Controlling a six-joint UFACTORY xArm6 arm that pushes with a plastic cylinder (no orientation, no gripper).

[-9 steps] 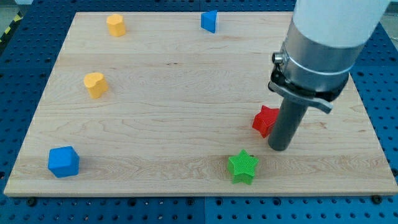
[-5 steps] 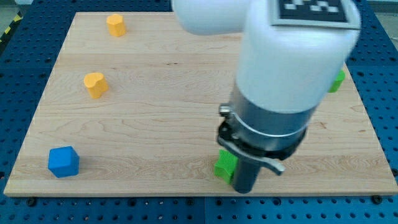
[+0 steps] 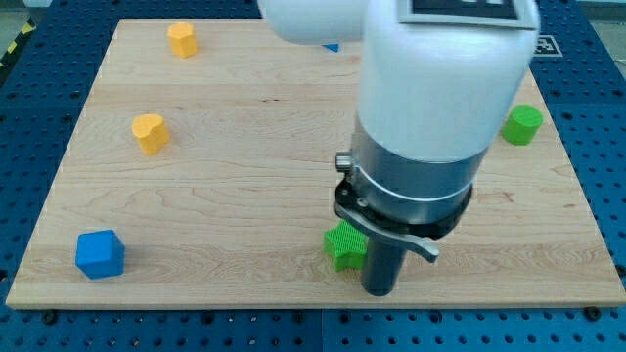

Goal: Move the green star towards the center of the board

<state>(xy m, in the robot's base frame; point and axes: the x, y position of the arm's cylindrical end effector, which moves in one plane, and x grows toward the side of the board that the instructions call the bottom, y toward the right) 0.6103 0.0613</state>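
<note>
The green star lies near the board's bottom edge, a little right of the middle, partly hidden behind my arm. My tip rests on the board just right of and below the star, touching or almost touching it. The arm's large white and grey body covers the middle right of the board.
A blue block sits at the bottom left. Two orange blocks lie at the left and top left. A green cylinder stands at the right. A blue block at the top is mostly hidden. The wooden board ends just below my tip.
My tip has swung from beside the red block down to the star's lower right. The star has slid left and slightly up. The arm now hides the red block.
</note>
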